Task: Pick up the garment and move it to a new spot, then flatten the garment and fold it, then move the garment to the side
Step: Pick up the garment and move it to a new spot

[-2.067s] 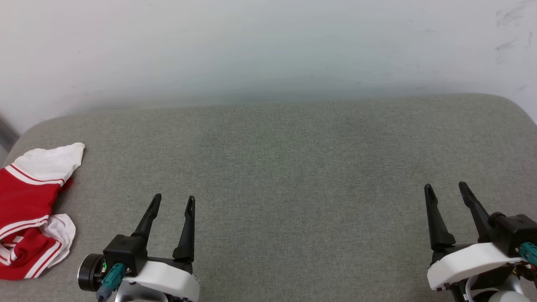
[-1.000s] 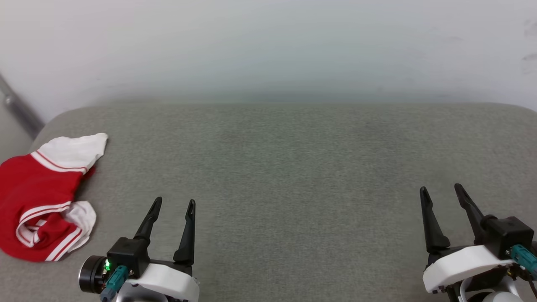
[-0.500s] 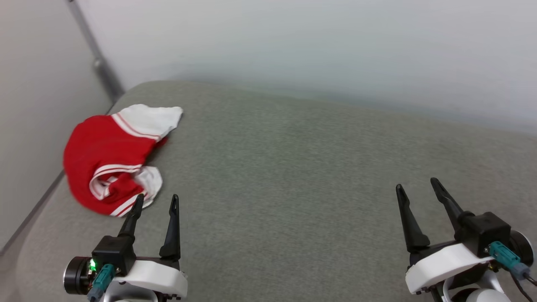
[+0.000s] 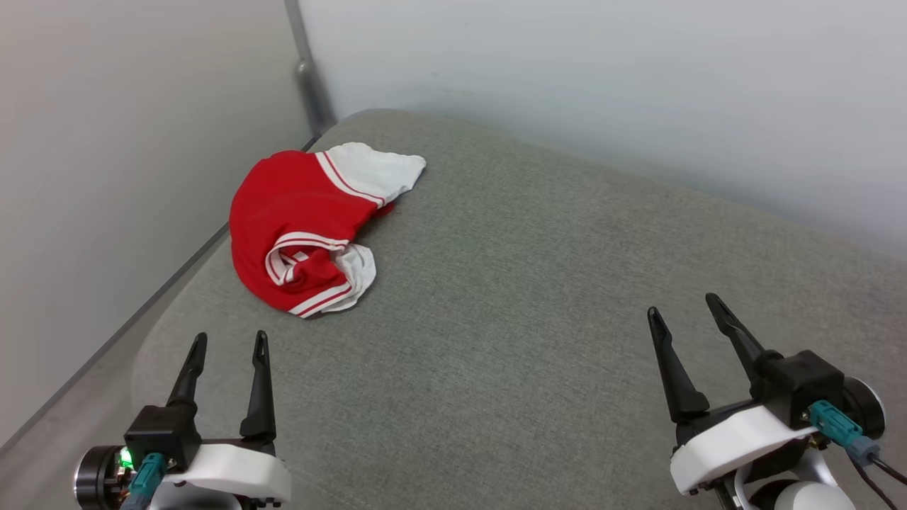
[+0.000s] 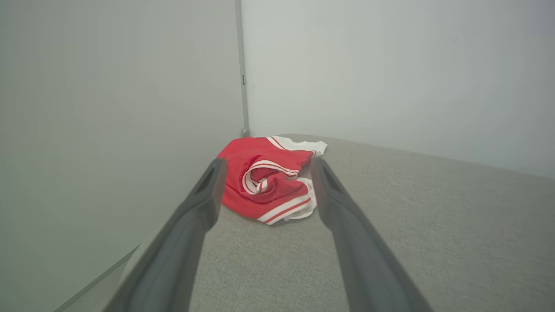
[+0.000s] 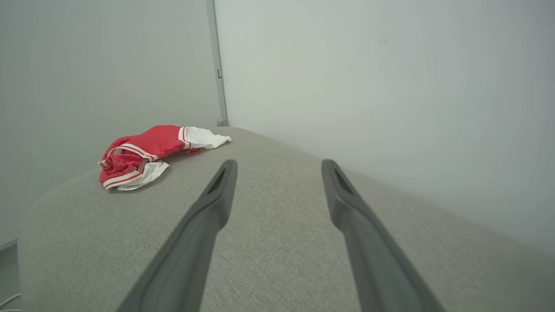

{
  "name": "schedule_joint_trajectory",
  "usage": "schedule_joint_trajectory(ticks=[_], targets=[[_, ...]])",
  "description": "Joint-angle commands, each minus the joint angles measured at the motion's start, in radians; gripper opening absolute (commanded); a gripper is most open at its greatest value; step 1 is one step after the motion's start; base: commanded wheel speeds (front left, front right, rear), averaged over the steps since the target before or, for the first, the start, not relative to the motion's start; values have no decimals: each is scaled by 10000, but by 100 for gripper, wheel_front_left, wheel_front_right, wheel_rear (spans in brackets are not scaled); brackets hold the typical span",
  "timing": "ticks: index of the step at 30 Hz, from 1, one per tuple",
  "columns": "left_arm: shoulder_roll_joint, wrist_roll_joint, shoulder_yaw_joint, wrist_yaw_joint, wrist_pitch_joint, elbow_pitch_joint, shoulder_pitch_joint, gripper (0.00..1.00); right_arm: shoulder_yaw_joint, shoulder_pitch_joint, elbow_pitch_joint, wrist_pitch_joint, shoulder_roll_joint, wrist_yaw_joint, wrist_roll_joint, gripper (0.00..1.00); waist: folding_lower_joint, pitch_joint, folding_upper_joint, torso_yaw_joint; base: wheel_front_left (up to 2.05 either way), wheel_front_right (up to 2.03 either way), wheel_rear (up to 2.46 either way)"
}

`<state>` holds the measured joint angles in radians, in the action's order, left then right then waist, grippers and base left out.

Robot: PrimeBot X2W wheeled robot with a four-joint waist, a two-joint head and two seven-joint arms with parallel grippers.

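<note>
The garment [image 4: 301, 216] lies crumpled in a heap near the far left corner of the grey cushioned surface [image 4: 538, 283]: red cloth, a white sleeve toward the wall, striped trim showing. My left gripper [image 4: 229, 341] hovers open near the front left edge, a good way short of the heap. In the left wrist view the garment [image 5: 269, 182] sits ahead between the spread fingers [image 5: 204, 208]. My right gripper [image 4: 686, 306] is open at the lower right, far from the cloth. The right wrist view has the garment [image 6: 147, 151] off to the left of its fingers [image 6: 217, 199].
Pale walls meet in a corner behind the garment, with a grey vertical post [image 4: 305, 64] in that corner. The cushion's left edge [image 4: 177, 297] drops off just beside the left gripper. Bare grey fabric stretches between the two grippers.
The head camera has swung to the left, bringing the garment from the frame's left edge toward the upper middle. Both grippers stay open at the bottom of the view.
</note>
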<state>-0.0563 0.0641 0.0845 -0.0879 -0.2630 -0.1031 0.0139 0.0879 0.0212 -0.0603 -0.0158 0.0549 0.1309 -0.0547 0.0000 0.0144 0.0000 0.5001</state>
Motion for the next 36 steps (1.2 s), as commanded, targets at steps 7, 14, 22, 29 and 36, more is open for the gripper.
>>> schedule_joint_trajectory(ticks=[7, 14, 22, 29, 36], targets=[[-20, -29, 247, -65, -28, 82, -47, 100, 156, 330, -121, 65, 119, -3, -23, 100, 0, 134, 0, 214, 0, 0, 0], [-54, 188, 234, -168, -28, -403, 502, 100, 201, 521, -354, 194, 259, -3, -29, 100, 0, 480, 0, -4, 0, 0, 0], [-741, 1015, 401, -346, 427, -2110, 2803, 100, 318, 1153, -899, 378, 599, -5, 69, 100, 0, 1787, 0, -1000, 0, 0, 0], [-2296, 1913, 487, -407, 2971, -4257, 5714, 100, 59, 1840, -1057, 211, 606, -5, 115, 100, 0, 3629, 0, -2203, 0, 0, 0], [-3956, 2523, 39, -431, 5312, -5944, 7178, 100, -8, 2539, -901, -160, 512, -3, 90, 100, 0, 4963, 0, -2961, 0, 0, 0]])
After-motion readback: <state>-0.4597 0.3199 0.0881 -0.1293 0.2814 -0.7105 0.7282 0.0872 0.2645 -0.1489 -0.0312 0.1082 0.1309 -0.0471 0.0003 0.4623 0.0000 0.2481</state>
